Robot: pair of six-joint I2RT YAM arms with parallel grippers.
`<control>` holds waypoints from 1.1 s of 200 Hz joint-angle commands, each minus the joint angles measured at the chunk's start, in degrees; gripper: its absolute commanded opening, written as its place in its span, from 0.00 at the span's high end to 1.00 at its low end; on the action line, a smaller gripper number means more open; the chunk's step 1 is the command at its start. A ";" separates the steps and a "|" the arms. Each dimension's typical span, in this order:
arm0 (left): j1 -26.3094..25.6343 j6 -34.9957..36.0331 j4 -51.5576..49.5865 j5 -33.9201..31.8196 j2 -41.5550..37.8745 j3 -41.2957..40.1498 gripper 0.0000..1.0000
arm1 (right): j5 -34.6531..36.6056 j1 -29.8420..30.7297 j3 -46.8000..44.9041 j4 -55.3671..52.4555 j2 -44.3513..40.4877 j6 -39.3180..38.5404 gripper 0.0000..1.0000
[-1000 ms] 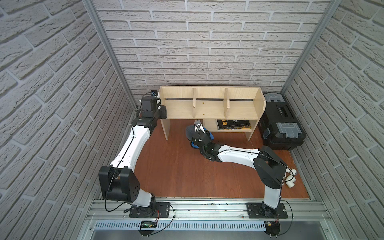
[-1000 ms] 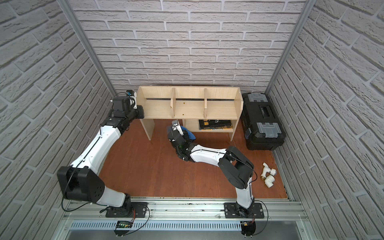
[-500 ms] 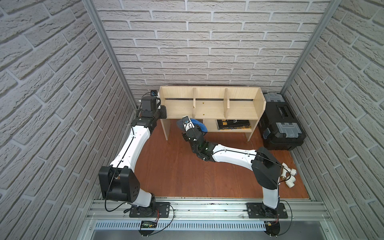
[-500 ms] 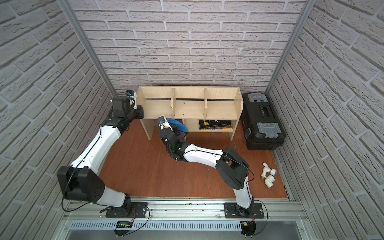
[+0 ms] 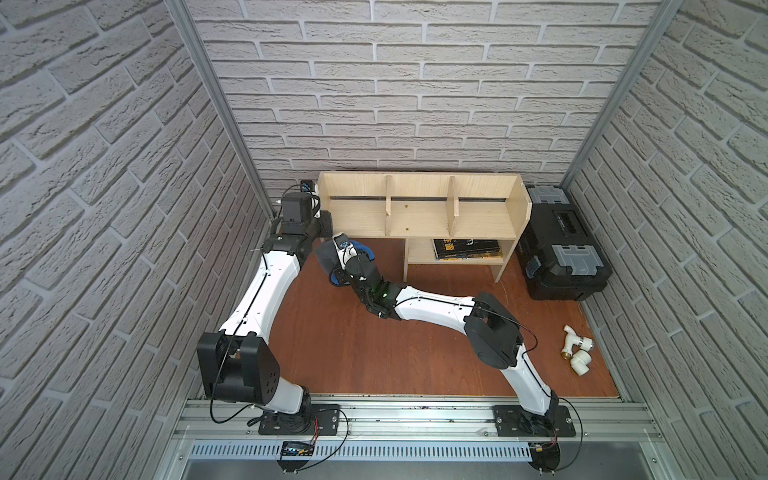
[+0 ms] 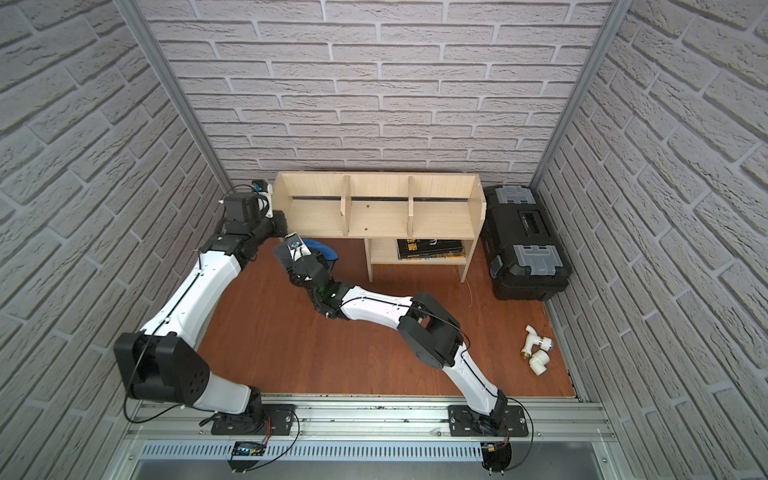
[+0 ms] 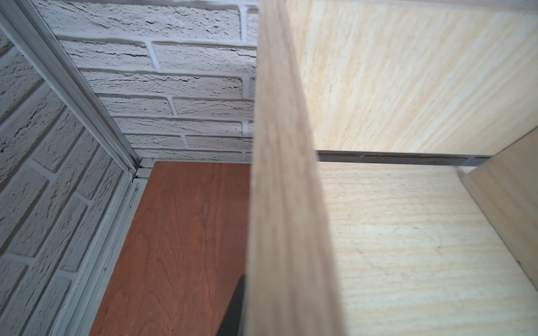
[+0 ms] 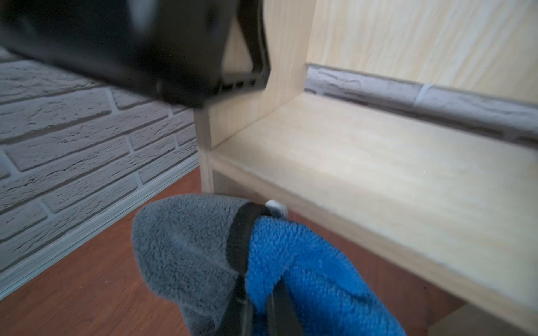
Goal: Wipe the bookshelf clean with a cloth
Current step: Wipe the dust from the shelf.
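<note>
The light-wood bookshelf [image 5: 415,212] [image 6: 374,212] stands against the back wall. My left gripper [image 5: 322,222] [image 6: 279,222] is at its left end, shut on the upright side panel [image 7: 279,203]; one dark finger [image 7: 234,308] shows beside that panel. My right gripper [image 8: 256,296] [image 5: 345,257] is shut on the cloth [image 8: 203,247], with grey cloth bunched on one side and bright blue on the other. It holds the cloth [image 5: 326,255] [image 6: 320,247] above the floor, just in front of and below the top tier's left compartment [image 8: 378,163].
A black toolbox [image 5: 561,249] with grey latches sits right of the shelf. Dark books [image 5: 465,248] lie on the small lower shelf. White pipe fittings [image 5: 577,349] lie on the floor at the right. Brick walls close in on three sides.
My right arm has carried the cloth left and up, from in front of the lower shelf to the shelf's left end. The left arm has not moved.
</note>
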 commanded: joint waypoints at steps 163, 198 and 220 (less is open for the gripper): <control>1.85 -7.71 -1.27 3.30 -0.35 -1.66 1.00 | 11.87 -7.03 -38.29 5.46 -29.03 -0.07 0.97; 1.81 -7.62 -1.18 3.04 -0.43 -1.86 1.00 | 13.52 -6.95 -36.98 -1.50 -37.47 -2.28 0.97; 1.77 -7.69 -0.97 3.29 -0.40 -1.91 1.00 | 16.04 -7.00 -34.45 -13.68 -45.19 -0.78 0.98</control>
